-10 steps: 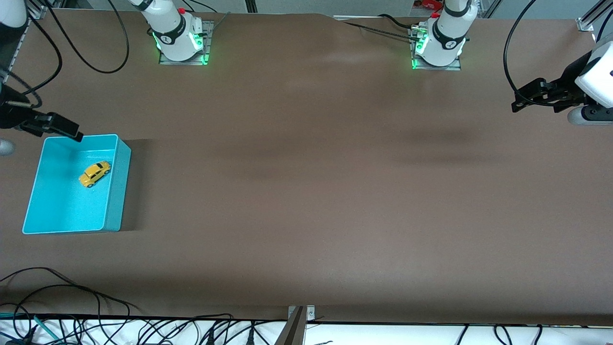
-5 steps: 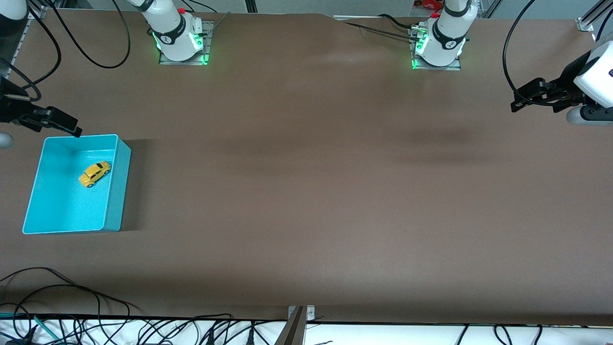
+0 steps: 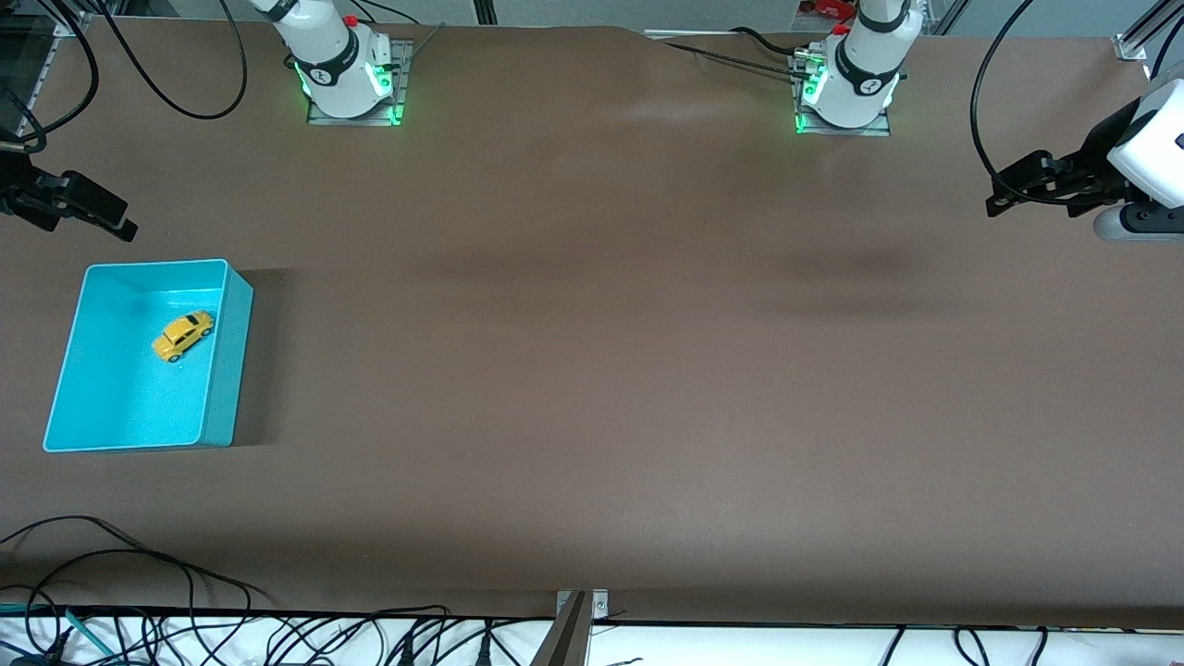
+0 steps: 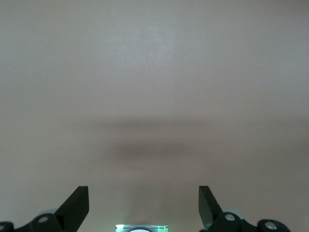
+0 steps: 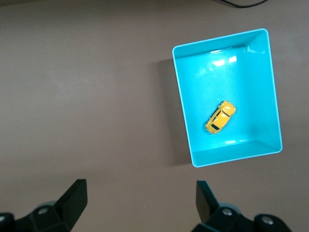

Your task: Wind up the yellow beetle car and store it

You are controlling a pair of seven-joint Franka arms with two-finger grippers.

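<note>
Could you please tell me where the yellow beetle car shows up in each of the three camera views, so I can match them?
Front view: the yellow beetle car sits on the floor of the turquoise bin, at the right arm's end of the table.
Left wrist view: not in it; only bare table shows.
Right wrist view: the car lies inside the same bin.
Shared landmark: the turquoise bin, seen in the front and right wrist views.

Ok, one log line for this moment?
yellow beetle car: in turquoise bin | right gripper: open, over table | left gripper: open, waiting
</note>
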